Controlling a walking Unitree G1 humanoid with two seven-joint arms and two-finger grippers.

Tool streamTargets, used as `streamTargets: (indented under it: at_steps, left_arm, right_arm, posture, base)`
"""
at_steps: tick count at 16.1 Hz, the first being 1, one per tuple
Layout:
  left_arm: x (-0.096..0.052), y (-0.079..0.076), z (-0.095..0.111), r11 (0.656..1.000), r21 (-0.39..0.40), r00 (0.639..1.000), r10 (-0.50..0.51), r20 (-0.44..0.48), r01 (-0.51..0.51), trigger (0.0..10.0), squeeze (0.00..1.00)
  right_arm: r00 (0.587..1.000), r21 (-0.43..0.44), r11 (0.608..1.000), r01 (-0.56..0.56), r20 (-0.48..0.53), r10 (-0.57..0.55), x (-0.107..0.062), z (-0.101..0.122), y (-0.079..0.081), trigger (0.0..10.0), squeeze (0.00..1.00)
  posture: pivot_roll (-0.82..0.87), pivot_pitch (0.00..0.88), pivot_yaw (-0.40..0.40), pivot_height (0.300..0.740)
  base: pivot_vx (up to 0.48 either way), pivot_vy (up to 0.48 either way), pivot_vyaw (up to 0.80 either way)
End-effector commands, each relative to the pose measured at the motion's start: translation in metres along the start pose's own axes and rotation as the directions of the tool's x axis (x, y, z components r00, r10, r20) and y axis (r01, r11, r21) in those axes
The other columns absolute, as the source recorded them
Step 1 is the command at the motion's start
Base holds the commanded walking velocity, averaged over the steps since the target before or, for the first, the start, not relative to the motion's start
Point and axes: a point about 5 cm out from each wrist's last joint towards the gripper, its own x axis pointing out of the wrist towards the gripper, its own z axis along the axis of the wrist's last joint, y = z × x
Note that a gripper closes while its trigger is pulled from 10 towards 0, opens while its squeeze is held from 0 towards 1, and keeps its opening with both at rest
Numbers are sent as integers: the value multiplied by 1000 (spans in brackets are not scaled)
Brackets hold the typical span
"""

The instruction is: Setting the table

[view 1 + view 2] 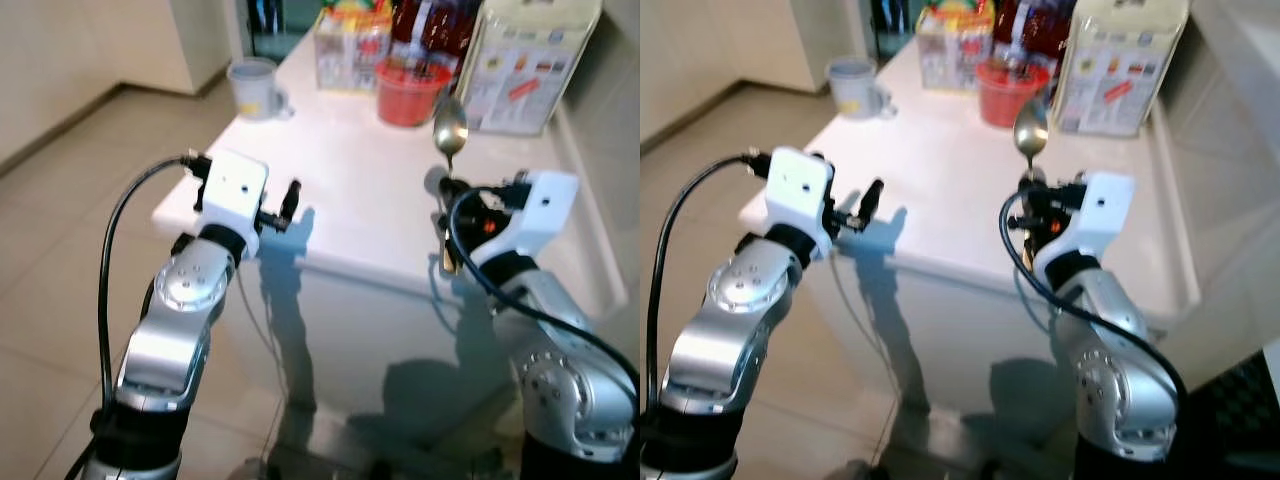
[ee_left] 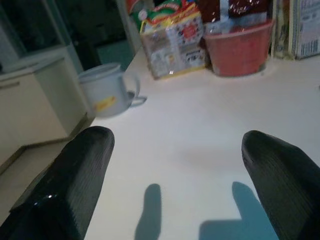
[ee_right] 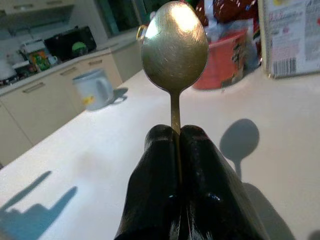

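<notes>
- Fingers of the right gripper [image 3: 177,150] are pressed together on the thin handle of a metal spoon with a dull, scratched oval bowl [image 3: 175,47]; the spoon is held upright, bowl uppermost, above the near right part of the white glossy desk [image 1: 370,200].
- From the head camera, the spoon [image 1: 450,128] is seen standing above the white-cased right wrist, and its shadow is cast on the desk surface just beside the gripper.
- The left gripper [image 1: 290,203] is held at the near left edge of the desk, raised above the surface; its two black fingers [image 2: 75,175] are set well apart, with nothing between them.
- Shadows of the left fingers are thrown onto the desk just ahead of them.
- A pale blue-grey mug with a handle and a small yellow label [image 2: 106,90] is placed at the far left corner of the desk.
- A red round plastic tub [image 1: 410,92] is placed at the far middle of the desk, with dark red packets behind it.
- A clear-wrapped multipack with red, green and yellow print [image 2: 172,45] is set just left of the tub, between it and the mug.
- A tall white printed carton [image 1: 525,65] is stood just right of the tub, against the far right side.
- A beige tiled floor [image 1: 60,250] is seen to the left of the desk and under the silver arms.
</notes>
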Motion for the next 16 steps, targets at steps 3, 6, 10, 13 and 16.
streamTargets:
  at_steps: [3,6,10,13,16]
  left_arm:
    - [-2,5,-4,999,13,999,32,0,-32,10000,0]
    - [1,5,-2,999,12,999,40,7,-40,10000,0]
    - [3,6,-8,997,-8,997,73,-19,-74,10000,0]
    - [5,10,-9,995,6,995,103,-13,-103,10000,0]
    - [6,12,-11,992,0,991,129,-19,-129,10000,0]
  right_arm:
    - [1000,-18,1000,-3,4,3,-1,-3,1,10000,0]
    - [1000,-22,1000,16,0,-16,-1,-4,-3,10000,0]
    - [997,-108,991,73,-29,-77,-1,-13,-11,10000,0]
    - [992,-137,985,101,-66,-111,-4,-20,-16,10000,0]
    - [992,-126,987,97,-74,-107,-6,-21,-16,10000,0]
  posture:
    - [-43,0,9,740]
    - [-36,0,8,740]
    - [-26,0,0,740]
    - [-43,0,-11,740]
    - [-57,0,-2,740]
  base:
    - [-306,0,0]
    - [-204,0,0]
    - [0,0,0]
    - [0,-250,0]
    - [0,-480,0]
